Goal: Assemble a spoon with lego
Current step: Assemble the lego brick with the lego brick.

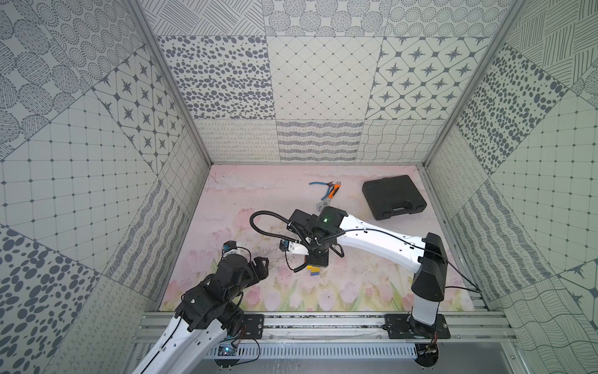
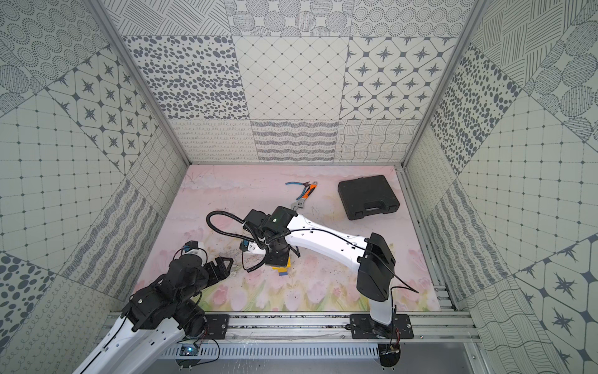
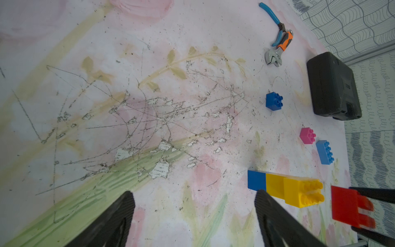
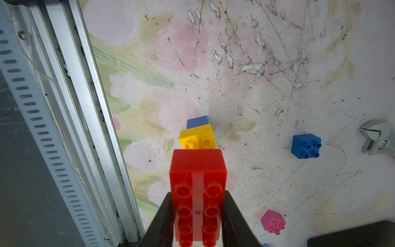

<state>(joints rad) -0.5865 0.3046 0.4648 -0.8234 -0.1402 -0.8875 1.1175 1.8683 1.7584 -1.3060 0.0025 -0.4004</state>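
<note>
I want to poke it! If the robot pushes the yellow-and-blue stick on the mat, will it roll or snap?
Probably tips over, not rolls: the stick stands upright on its blue end on the mat. It looks like hard plastic, so likely stiff. A hard sideways shove might pop a joint, since it is separate bricks pressed together.

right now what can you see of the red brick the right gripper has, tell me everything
The red brick is an oblong of glossy, slightly translucent plastic with two rows of round studs facing the wrist camera. The right gripper is shut on it, black fingers pressing its long sides. Its underside faces the studded yellow end of the blue-and-yellow stack; the left wrist view shows a narrow gap between them.
</note>
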